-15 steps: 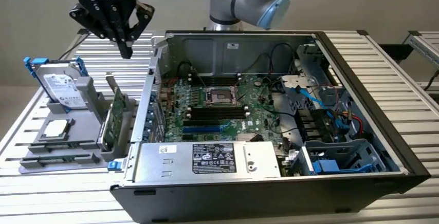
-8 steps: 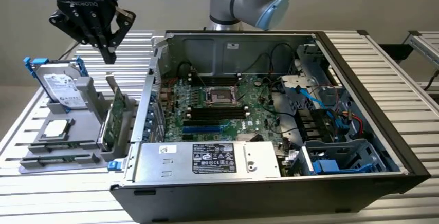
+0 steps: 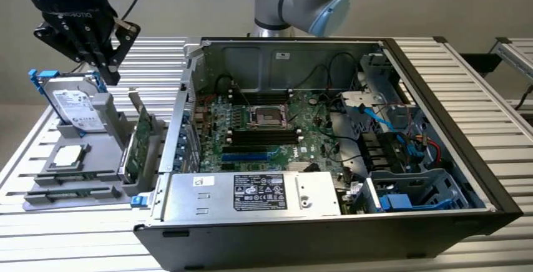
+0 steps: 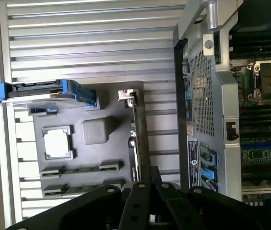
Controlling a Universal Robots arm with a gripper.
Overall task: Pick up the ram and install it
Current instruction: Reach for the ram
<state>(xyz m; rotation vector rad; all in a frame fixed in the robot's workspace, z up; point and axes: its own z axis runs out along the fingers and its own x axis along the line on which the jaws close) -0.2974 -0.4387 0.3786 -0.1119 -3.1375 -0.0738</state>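
Two thin green ram sticks [image 3: 71, 192] lie in slots at the near end of the grey holder tray [image 3: 50, 202], at the exterior view's left. In the wrist view the ram sticks [image 4: 80, 168] sit to the left of my fingertips. My black gripper [image 3: 108, 74] hangs high over the tray's far end, above the hard drive [image 3: 75, 106], well apart from the ram. Its fingers meet at a point with nothing between them, which the wrist view of the gripper [image 4: 149, 175] also shows. The black memory slots [image 3: 264, 137] on the motherboard lie inside the open case.
The tray also holds a square silver CPU [image 3: 68, 155] and an upright green expansion card [image 3: 143, 138] beside the case wall. The open computer case [image 3: 466, 160] with cables, drive cages and a power supply [image 3: 249, 192] stands on the slatted aluminium table [image 3: 158, 53].
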